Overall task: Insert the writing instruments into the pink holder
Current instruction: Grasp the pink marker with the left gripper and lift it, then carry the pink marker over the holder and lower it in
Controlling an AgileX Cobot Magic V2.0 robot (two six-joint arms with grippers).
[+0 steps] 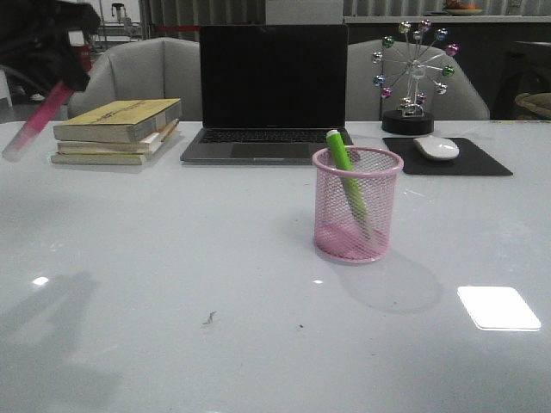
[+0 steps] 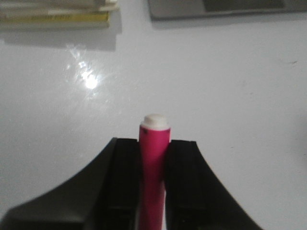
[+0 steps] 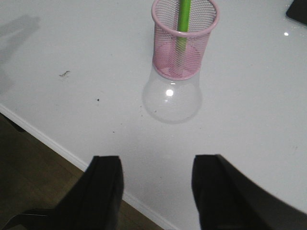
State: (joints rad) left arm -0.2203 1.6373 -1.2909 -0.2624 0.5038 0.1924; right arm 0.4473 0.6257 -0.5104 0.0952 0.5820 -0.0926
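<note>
The pink wire-mesh holder (image 1: 356,205) stands upright on the white table, right of the middle. A green marker (image 1: 347,170) leans inside it, its tip above the rim. The holder (image 3: 184,40) and the green marker (image 3: 183,19) also show in the right wrist view. High at the far left, my left gripper (image 1: 58,83) is shut on the magenta marker (image 1: 34,125), which hangs tilted with its pale cap down. In the left wrist view the magenta marker (image 2: 154,158) sits between the fingers (image 2: 125,172). My right gripper (image 3: 156,165) is open and empty over the table's near edge.
A stack of books (image 1: 120,131) lies at the back left below the left gripper. An open laptop (image 1: 271,95) stands behind the holder. A mouse (image 1: 436,147) on a black pad (image 1: 456,157) and a ball ornament (image 1: 413,73) are at the back right.
</note>
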